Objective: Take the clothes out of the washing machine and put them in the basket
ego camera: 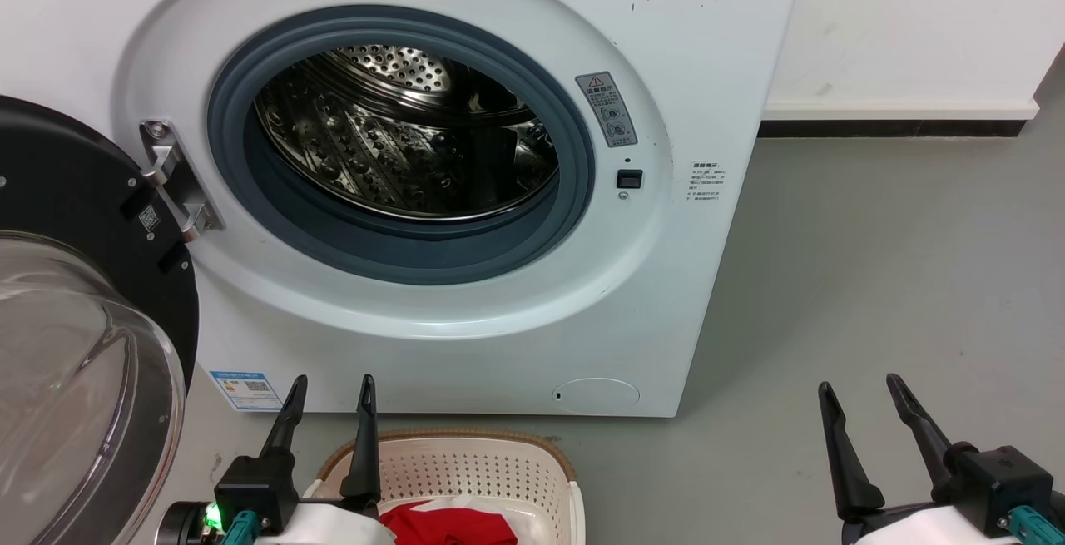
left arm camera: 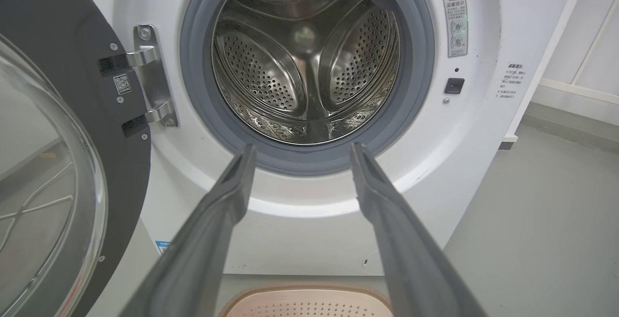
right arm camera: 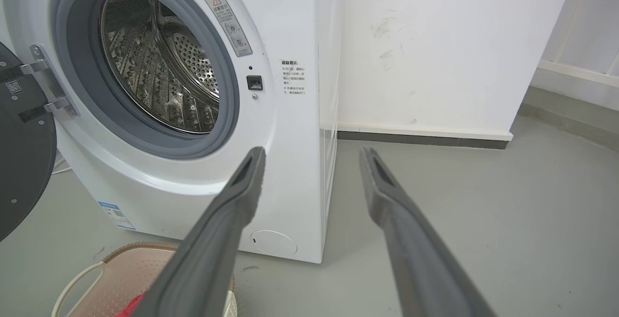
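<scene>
Head view, item list. Washing machine [ego camera: 466, 345]: door [ego camera: 75, 195] swung open at left; drum [ego camera: 399, 137] bare perforated steel where visible. Basket [ego camera: 466, 438]: on the floor [ego camera: 874, 237], just before the machine. Clothes [ego camera: 449, 526]: red with a white part, lying in the basket. Left hand [ego camera: 333, 379]: over the basket's left rim, fingers parted fairly wide, holding nothing. Right hand [ego camera: 857, 380]: well apart, likewise parted and unladen. Judgement: unloading looks done; check the drum's hidden lower front, fingers clear of the rubber rim [ego camera: 399, 266].
</scene>
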Robot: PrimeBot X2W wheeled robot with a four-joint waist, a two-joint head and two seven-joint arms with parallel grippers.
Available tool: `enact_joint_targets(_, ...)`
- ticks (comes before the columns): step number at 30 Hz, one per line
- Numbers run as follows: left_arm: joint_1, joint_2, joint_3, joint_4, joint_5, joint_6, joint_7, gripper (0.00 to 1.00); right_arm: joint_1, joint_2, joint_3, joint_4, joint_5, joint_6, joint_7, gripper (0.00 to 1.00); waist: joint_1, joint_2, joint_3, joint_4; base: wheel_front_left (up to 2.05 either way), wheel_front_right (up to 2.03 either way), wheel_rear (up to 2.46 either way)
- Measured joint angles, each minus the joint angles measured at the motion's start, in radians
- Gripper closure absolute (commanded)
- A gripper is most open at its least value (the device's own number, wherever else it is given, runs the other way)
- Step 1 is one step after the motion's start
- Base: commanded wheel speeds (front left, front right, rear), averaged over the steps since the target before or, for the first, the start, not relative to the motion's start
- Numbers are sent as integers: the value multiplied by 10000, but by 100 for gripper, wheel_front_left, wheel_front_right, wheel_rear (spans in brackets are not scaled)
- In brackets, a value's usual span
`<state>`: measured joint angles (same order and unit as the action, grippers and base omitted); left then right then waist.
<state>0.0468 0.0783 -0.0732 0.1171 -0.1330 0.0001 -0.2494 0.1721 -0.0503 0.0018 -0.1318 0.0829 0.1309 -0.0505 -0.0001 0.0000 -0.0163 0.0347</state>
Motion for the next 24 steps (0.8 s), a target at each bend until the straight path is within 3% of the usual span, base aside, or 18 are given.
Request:
enact_joint_targets(8,0,69,-67,-6,-15,13,4,0,-1,0,2,54,58,0,-31,0,0,0,7,-28,0,0,0)
enact_joint_targets(9,0,90,-82,-13,-15,12,10,100,-1,0,2,61,58,0,-33,100,0,0,8,-30,0,0,0)
enact_joint_targets(14,152,36,-81,387,-180,-4,111,100,78,6,42,401,213,2,-12,100,0,0,13,-35,0,0,0)
enact_joint_targets(24,76,4,192,522,-2146,-176,600,100,-95,-84,52,849,2428,2,50,100,1,0,28,-60,0,0,0)
